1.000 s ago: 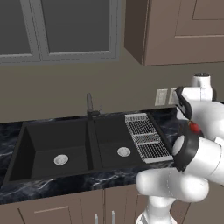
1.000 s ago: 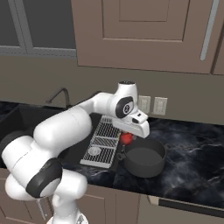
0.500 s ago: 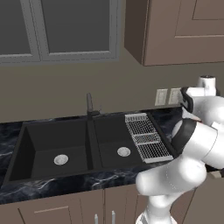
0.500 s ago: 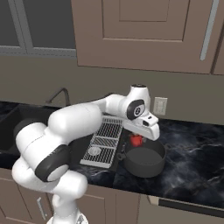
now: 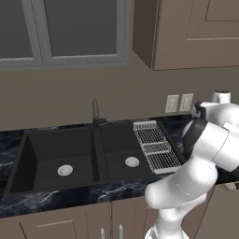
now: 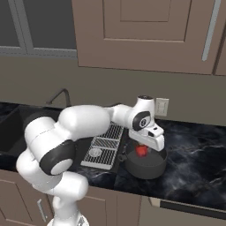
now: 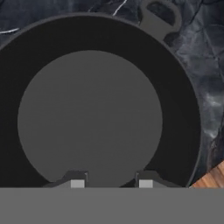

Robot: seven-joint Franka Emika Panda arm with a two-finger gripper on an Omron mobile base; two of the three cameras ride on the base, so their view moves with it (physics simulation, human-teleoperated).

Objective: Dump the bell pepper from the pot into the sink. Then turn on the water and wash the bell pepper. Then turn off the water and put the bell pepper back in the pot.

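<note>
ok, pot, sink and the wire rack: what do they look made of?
Pot: dark matte metal, probably cast iron or coated; no shine, loop handle. Sink: matte black, maybe composite or enamel; silver drains. Wire rack: silvery metal grid.

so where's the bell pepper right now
In the right base view the bell pepper sits just under the arm's hand, directly over the pot on the counter, right of the wire rack.

Marble counter (image 6: 198,154); pot (image 6: 145,165), wire rack (image 6: 103,148)
</note>
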